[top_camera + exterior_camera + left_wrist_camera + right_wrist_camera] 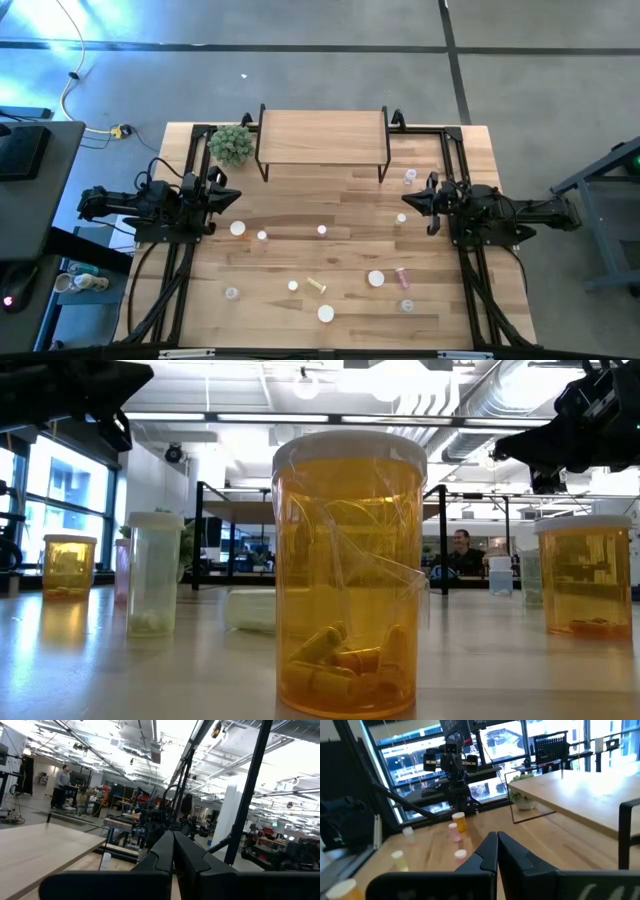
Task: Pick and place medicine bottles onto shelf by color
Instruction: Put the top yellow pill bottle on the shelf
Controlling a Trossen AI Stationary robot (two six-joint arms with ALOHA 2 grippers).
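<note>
Several small pill bottles with white caps are scattered on the tabletop in front of the shelf (322,135), among them an orange one (238,228), a pink one (403,275), a yellow-green one lying on its side (316,286) and a clear one (410,178). In the low view a big orange bottle (350,570) stands nearest. The shelf top is bare. My left gripper (236,197) hovers shut and empty at the table's left, its fingers together in its wrist view (173,842). My right gripper (404,199) hovers shut and empty at the table's right (497,840).
A small green plant (232,143) stands at the shelf's left end. Black arm frames (180,270) run along both side edges of the table. A person (462,550) shows in the room beyond the table.
</note>
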